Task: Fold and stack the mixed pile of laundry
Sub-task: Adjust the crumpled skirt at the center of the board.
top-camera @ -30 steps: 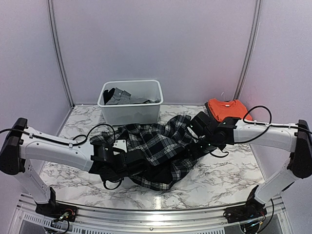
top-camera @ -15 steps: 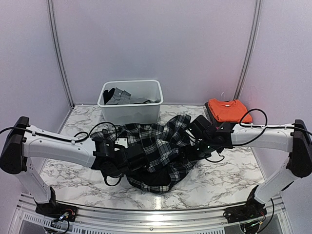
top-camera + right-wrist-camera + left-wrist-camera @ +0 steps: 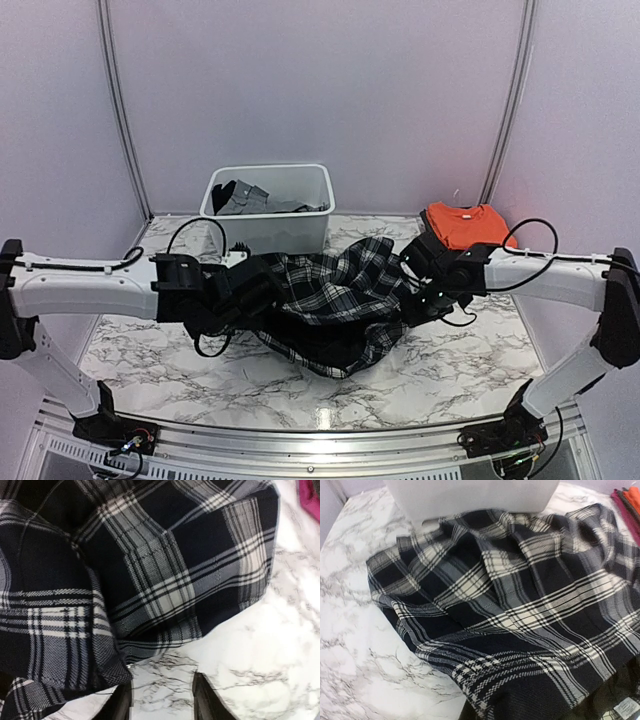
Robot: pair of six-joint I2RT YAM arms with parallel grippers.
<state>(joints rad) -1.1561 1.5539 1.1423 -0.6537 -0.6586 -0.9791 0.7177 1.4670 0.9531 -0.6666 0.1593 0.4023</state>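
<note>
The black-and-white plaid skirt [image 3: 330, 300] lies bunched in the middle of the marble table and fills the left wrist view [image 3: 520, 605]. My left gripper [image 3: 240, 290] is at its left edge, shut on the fabric, which stretches toward it; its fingers are hidden under the cloth. My right gripper [image 3: 418, 295] is at the skirt's right edge. In the right wrist view it [image 3: 162, 702] stands open over bare marble, its left finger [image 3: 120, 704] against the skirt's hem [image 3: 125, 570]. The folded orange T-shirt [image 3: 465, 225] rests at the back right. Dark grey cloth [image 3: 240, 198] is in the tub.
A white plastic tub [image 3: 268, 235] stands just behind the skirt at the back centre, its wall [image 3: 470, 495] close above the fabric in the left wrist view. Bare marble table [image 3: 140, 350] shows at the front left and front right.
My left arm has risen, lifting the skirt's left side with it. The right gripper's jaws have narrowed and it has shifted slightly right.
</note>
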